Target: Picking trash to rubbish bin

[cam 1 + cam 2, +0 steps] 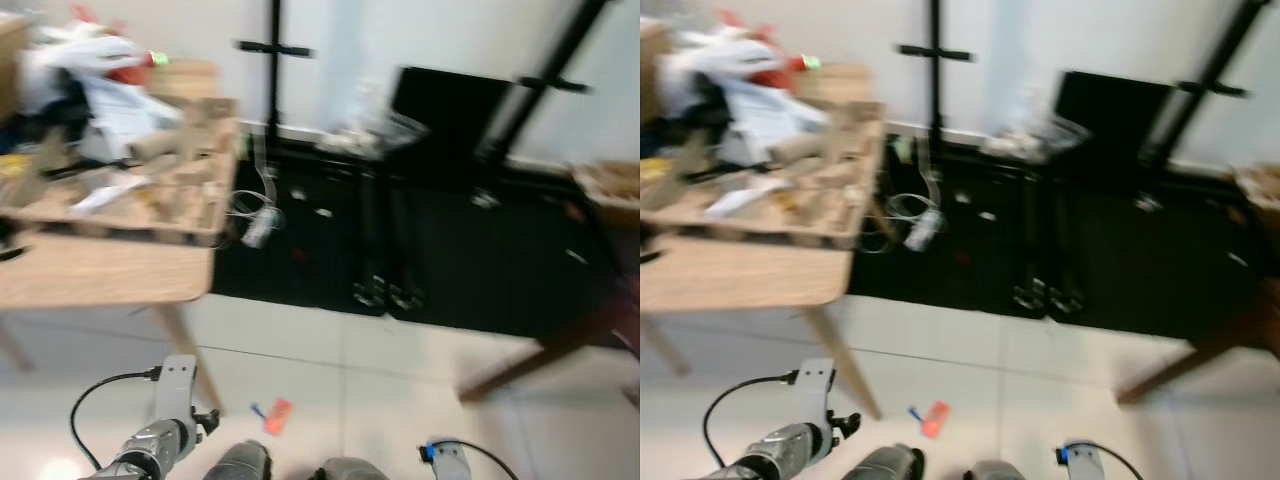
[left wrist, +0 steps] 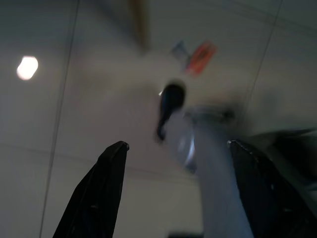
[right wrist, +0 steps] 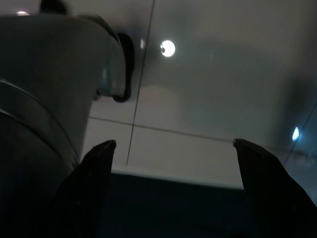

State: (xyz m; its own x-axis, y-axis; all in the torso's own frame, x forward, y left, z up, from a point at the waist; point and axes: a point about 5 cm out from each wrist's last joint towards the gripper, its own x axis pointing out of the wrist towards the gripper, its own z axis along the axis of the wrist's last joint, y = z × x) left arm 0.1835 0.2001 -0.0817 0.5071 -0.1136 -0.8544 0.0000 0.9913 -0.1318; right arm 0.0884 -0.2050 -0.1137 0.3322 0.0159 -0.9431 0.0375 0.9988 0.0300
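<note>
Head cam's pretty smeary, so we're probably mid-walk or mid-turn here. Up at 10 o'clock there's a wooden table (image 1: 110, 270) piled with clutter (image 1: 110, 110), a black mat (image 1: 420, 250) runs across the middle with stands on it, and the trash (image 1: 277, 415), a small orange scrap with a blue bit beside it, lies on the pale tile floor (image 1: 330, 350) down at 6 o'clock, just ahead of our feet. From the left wrist, the left gripper (image 2: 178, 198) hangs over the floor with fingers well apart, nothing between them, and the scrap sits up around 12 to 1 o'clock. Right wrist: right gripper (image 3: 173, 188) also spread wide and empty, over bare tile. We'd say we're on the approach step; next we need to crouch and reach the left arm down. No bin spotted yet.
</note>
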